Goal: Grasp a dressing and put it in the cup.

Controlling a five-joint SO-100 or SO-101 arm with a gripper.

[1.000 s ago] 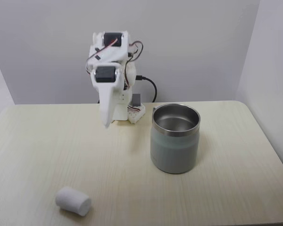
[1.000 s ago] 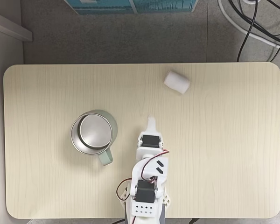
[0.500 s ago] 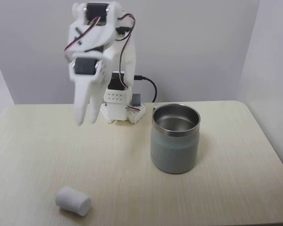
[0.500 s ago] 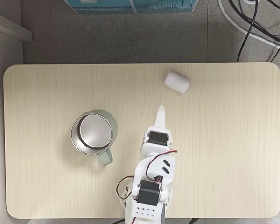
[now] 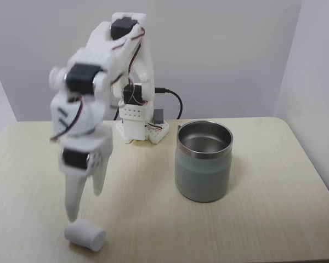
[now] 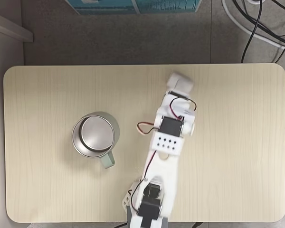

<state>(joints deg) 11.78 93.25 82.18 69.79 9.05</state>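
The dressing (image 5: 85, 236), a small white soft roll, lies on its side near the table's front left edge. In the fixed view from above, the dressing (image 6: 181, 81) is near the far edge and partly covered by the arm's wrist. My gripper (image 5: 84, 207) points straight down just above it, open, with nothing between its fingers (image 5: 72, 204). From above, the gripper (image 6: 178, 94) sits right over the roll's near side. The steel cup (image 5: 202, 174) stands upright and empty to the right in the front view; from above, the cup (image 6: 108, 160) is left of the arm.
The arm's base (image 5: 141, 129) stands at the back of the wooden table (image 5: 153, 197), with a black cable (image 5: 175, 101) behind it. Beyond the table's far edge lie a teal box (image 6: 133, 5) and several cables (image 6: 256, 23) on the floor.
The arm has stretched out from its folded pose and swung the gripper down over the dressing. The jaws have parted. Dressing and cup have not moved.
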